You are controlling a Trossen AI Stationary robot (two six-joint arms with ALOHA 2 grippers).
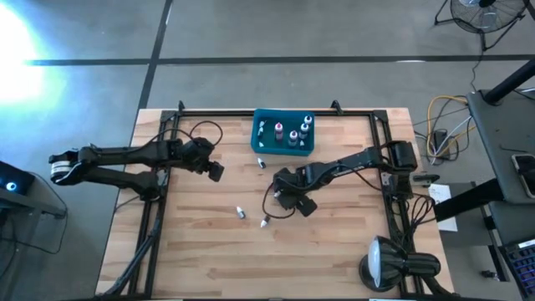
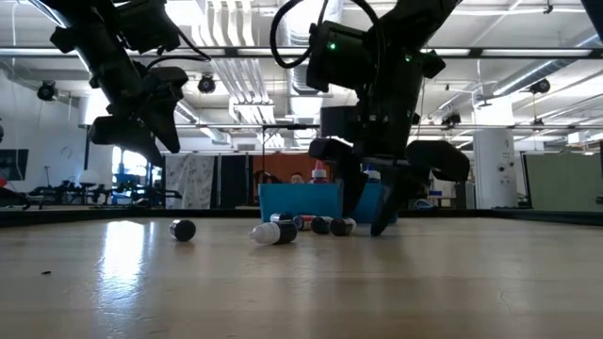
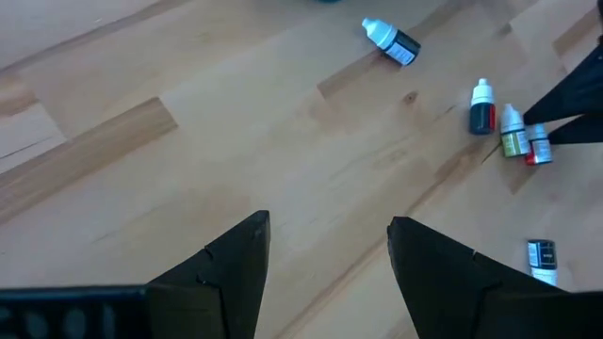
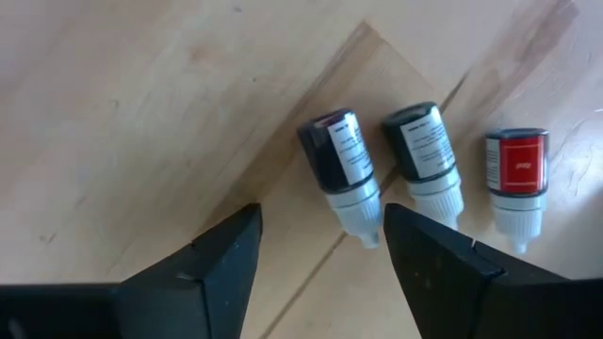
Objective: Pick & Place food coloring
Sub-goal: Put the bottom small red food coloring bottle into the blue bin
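Your right gripper point(image 4: 320, 250) hangs spread over three food coloring bottles point(image 4: 341, 169) while your left gripper point(image 3: 325, 254) waits, also spread.

An industrial lab: concrete floor point(image 1: 292, 33), exposed ceiling ducts point(image 2: 231, 66), a standing fan point(image 1: 485, 12), loose cables point(image 1: 443, 125).

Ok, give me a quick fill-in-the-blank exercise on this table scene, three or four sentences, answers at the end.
1. The teal bin already holds ____ upright food coloring bottles.
2. The right gripper is open and lowered over a row of ____ bottles lying on the table.
3. In that row, the bottle with the ____ label lies at one end.
4. The left gripper hangs open, holding ____.

Answers: four; three; red; nothing
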